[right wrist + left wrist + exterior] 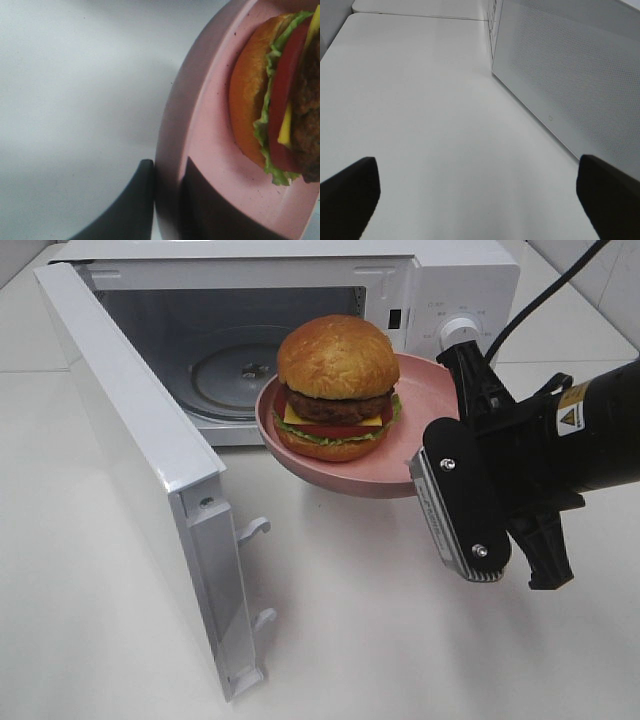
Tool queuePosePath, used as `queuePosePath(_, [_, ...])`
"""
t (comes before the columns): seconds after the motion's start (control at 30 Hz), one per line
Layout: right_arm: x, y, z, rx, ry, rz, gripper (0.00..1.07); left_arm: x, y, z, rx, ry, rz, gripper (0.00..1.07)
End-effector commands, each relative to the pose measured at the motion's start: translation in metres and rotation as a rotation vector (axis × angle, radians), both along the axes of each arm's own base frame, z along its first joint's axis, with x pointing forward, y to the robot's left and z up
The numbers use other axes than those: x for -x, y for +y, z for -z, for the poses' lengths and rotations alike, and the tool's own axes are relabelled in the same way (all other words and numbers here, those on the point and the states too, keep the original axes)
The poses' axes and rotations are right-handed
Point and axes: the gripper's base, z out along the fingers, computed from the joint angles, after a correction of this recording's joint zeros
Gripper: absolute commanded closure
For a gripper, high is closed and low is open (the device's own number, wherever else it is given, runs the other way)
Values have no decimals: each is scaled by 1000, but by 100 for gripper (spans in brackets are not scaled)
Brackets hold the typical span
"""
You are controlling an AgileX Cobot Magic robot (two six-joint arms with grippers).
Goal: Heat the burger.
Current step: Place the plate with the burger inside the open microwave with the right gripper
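At centre frame in the high view, the burger (337, 385) sits on a pink plate (425, 415) held above the bench (400, 640), before the open microwave (450, 280). The right hand (167, 210) is clamped on the plate's rim. The left hand (480, 195) stands fully spread, holding nothing.

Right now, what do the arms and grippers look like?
The right arm is black, with a yellow warning label and a black cable. The right gripper has black fingers, one with a ribbed grey edge. The left gripper shows only two dark fingertips.
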Motion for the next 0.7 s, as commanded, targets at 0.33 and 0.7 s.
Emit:
queuePosePath(0.33, [-15,10,8,-37,-60,1,107,1,0,-1,2,-27,0,7])
queuePosePath(0.7, [-16,22,13,-48,-78,-34,107,1,0,-1,2,-27,0,7])
